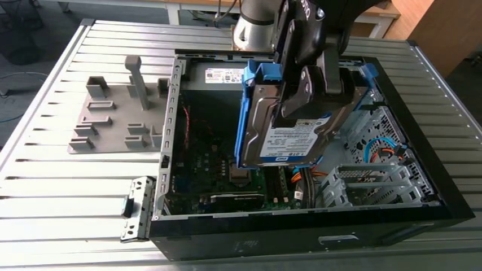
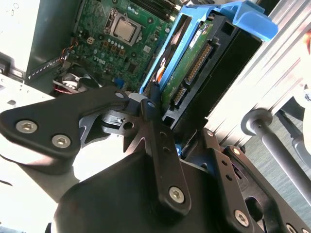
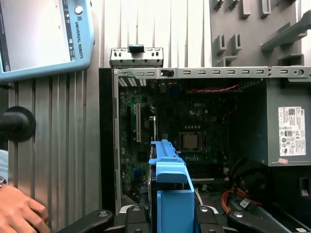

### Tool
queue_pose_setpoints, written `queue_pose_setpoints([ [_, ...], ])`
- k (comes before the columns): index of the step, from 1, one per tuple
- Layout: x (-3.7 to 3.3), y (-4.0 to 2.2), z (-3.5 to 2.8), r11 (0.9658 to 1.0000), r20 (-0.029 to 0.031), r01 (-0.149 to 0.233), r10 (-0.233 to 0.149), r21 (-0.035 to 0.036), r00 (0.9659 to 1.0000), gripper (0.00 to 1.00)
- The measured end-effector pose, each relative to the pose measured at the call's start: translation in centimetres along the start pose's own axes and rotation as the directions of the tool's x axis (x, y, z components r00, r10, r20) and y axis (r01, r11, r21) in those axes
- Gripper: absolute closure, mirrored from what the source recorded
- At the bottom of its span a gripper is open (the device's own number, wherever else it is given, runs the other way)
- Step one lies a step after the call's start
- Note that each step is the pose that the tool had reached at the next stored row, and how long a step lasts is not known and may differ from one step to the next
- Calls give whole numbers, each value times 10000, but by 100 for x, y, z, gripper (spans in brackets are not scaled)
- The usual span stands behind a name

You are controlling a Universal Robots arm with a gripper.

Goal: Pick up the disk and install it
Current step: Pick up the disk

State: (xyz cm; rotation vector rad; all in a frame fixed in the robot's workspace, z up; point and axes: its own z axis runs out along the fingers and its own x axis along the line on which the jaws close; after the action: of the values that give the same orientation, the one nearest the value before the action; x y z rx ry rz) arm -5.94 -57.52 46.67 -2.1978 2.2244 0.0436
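Black robot gripper (image 1: 309, 101) is clamping flat silver metal disk (image 1: 290, 147), blue-framed | disk is hanging tilted at frame centre, long axis pointing steeply down | hovering over open black computer case (image 1: 301, 228)

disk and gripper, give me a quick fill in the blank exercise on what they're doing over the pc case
1. The gripper is ____ on the disk, holding it tilted over the computer case.
2. The bracket framing the disk is coloured ____.
3. The case's side is ____, so the motherboard shows.
4. The grey fixture plate lies on the exterior view's ____ of the case.

Missing words: shut; blue; open; left
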Motion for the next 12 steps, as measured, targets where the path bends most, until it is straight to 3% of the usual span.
queue_pose_setpoints([
  [12, -1, -44, 0, 10000, 0, -1, 1, 0, 10000, 64],
])
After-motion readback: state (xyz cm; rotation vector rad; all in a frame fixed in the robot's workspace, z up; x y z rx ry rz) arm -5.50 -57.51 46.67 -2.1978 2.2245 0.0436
